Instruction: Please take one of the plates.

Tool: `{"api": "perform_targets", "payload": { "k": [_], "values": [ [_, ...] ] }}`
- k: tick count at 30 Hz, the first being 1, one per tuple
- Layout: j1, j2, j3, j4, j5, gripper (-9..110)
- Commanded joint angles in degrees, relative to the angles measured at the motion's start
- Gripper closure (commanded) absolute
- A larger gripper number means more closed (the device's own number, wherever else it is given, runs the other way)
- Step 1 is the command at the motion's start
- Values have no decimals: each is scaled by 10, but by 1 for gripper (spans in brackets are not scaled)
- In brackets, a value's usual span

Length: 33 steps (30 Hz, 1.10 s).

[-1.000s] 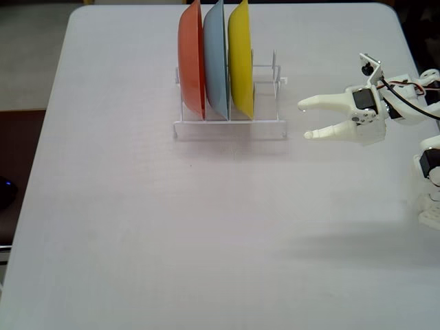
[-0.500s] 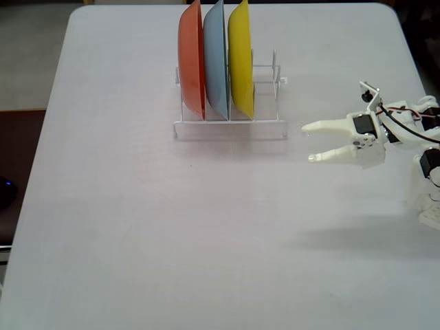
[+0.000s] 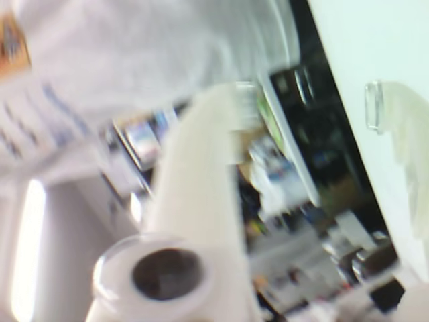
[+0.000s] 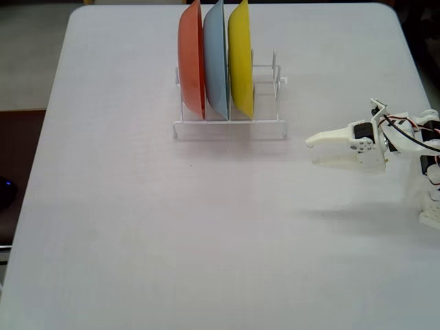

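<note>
Your plates stand on edge in a white wire rack (image 4: 265, 128) near the far edge of the table (image 4: 172, 240), about midway along it in the fixed view. From left to right they are an orange plate (image 4: 191, 62), a light blue plate (image 4: 215, 65) and a yellow plate (image 4: 240, 58). You have no cream or off-white plate anywhere in view, so any of these three is your candidate.

The rack's wires hold each plate upright in its own slot. That leaves the rims exposed at the top and on the side facing the arm, and a rim is what a two-finger claw can pinch.

Your gripper (image 4: 313, 152) sits close to the right edge of the table, just a short gap from the rack, with its fingers pointing left toward it. The two fingers look parted with nothing between them, so it is empty and set to receive a rim.

The yellow plate is nearest the claw, with empty slots between it and the rack's right end. I judge it the easiest one to approach without knocking its neighbours.

The wrist view is badly blurred. You can make out a pale finger (image 3: 194, 201) against room clutter, and no plate.
</note>
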<state>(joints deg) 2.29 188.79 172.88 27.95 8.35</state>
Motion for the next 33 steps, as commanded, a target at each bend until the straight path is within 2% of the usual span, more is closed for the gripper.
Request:
{"api": "perform_targets", "payload": {
  "k": [1, 8, 20, 33],
  "values": [
    [12, 9, 3, -1, 22, 92],
    [14, 9, 30, -27, 38, 102],
    [14, 9, 67, -42, 68, 102],
    [40, 9, 68, 33, 92, 102]
  ]
}}
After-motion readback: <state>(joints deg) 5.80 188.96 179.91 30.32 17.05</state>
